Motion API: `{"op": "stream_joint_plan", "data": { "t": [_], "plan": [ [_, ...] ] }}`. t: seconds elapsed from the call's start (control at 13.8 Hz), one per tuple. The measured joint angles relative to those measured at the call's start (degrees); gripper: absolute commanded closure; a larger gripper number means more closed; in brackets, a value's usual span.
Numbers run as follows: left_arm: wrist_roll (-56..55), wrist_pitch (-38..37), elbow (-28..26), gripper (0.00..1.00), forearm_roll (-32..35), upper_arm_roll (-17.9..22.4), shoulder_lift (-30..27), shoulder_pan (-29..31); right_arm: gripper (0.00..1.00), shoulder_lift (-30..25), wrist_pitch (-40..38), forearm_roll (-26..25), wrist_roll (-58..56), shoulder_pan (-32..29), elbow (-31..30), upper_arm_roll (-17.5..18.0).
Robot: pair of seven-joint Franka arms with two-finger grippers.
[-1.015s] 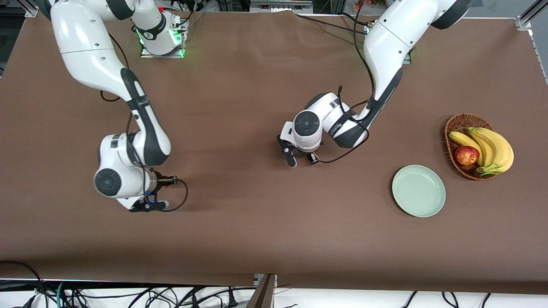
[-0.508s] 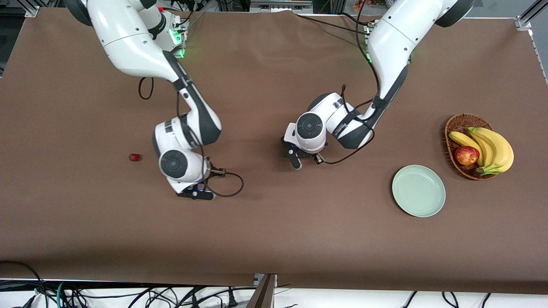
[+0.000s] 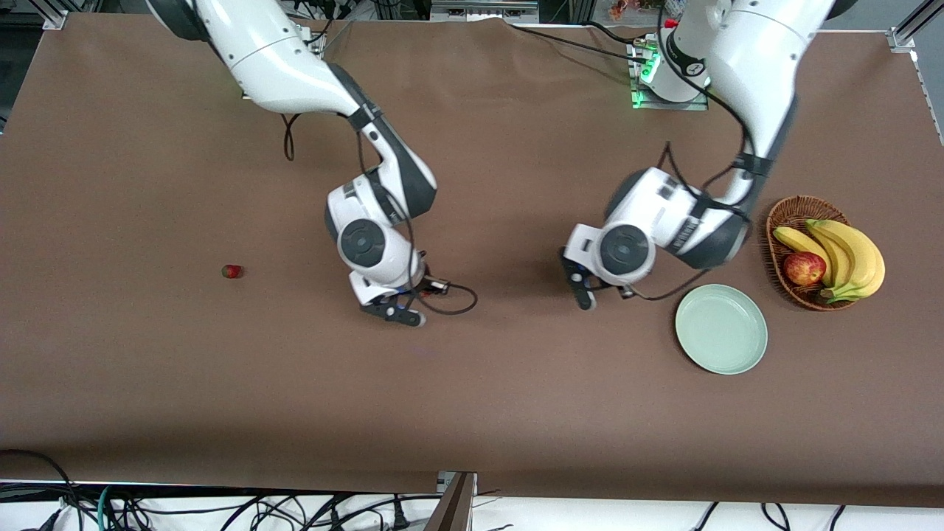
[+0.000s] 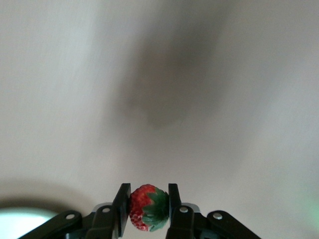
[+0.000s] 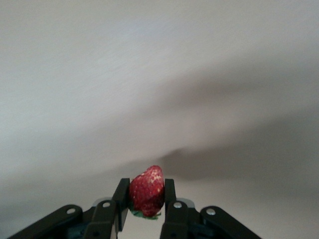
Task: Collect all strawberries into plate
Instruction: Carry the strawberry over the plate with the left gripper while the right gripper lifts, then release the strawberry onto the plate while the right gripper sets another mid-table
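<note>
Left claw (image 4: 145, 209): clamped on a strawberry (image 4: 148, 208), over bare worktop (image 3: 516, 383) just beside the plate (image 3: 721, 329).
Right claw (image 5: 145, 201): clamped on a second strawberry (image 5: 147, 190), over mid-worktop.
Third strawberry (image 3: 232, 271): lying loose toward my right arm's end.
Doing it well: centre over the plate, lower, then part the fingers, so nothing rolls off.

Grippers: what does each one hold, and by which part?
Left gripper: a strawberry, pinched at its sides. Right gripper: another strawberry, pinched at its sides.
</note>
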Motion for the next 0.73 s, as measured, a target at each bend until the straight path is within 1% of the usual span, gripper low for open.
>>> {"op": "stream_joint_plan", "data": {
  "t": [0.29, 0.36, 0.44, 0.51, 0.58, 0.65, 0.73],
  "plan": [
    [14.18, 0.05, -0.41, 0.8, 0.1, 0.56, 0.37, 9.24, 1.0, 1.85, 9.43, 0.02, 9.03, 6.21, -0.01, 0.03],
    [17.92, 1.23, -0.53, 0.78, 0.11, 0.6, 0.85, 11.69, 1.0, 2.3, 11.06, 0.03, 10.26, 7.53, 0.04, 0.04],
    [21.99, 3.39, -0.71, 0.74, 0.11, 0.62, 1.52, 13.97, 1.0, 2.75, 12.07, 0.03, 11.04, 8.91, 0.21, 0.05],
    [25.75, 5.73, -0.89, 0.61, 0.11, 0.63, 2.34, 16.0, 1.0, 3.2, 12.56, 0.03, 11.44, 10.26, 0.51, 0.04],
    [28.51, 7.7, -1.01, 0.55, 0.11, 0.61, 3.22, 17.46, 1.0, 3.66, 12.78, 0.03, 11.85, 11.57, 1.03, 0.03],
    [29.87, 9.13, -1.02, 0.12, 0.11, 0.55, 3.87, 18.1, 1.0, 4.09, 13.02, 0.03, 12.13, 12.73, 1.58, 0.03],
    [30.44, 10.05, -1.02, 0.0, 0.11, 0.42, 4.22, 18.13, 1.0, 4.44, 13.61, 0.03, 12.46, 13.75, 1.89, 0.02]
  ]
}}
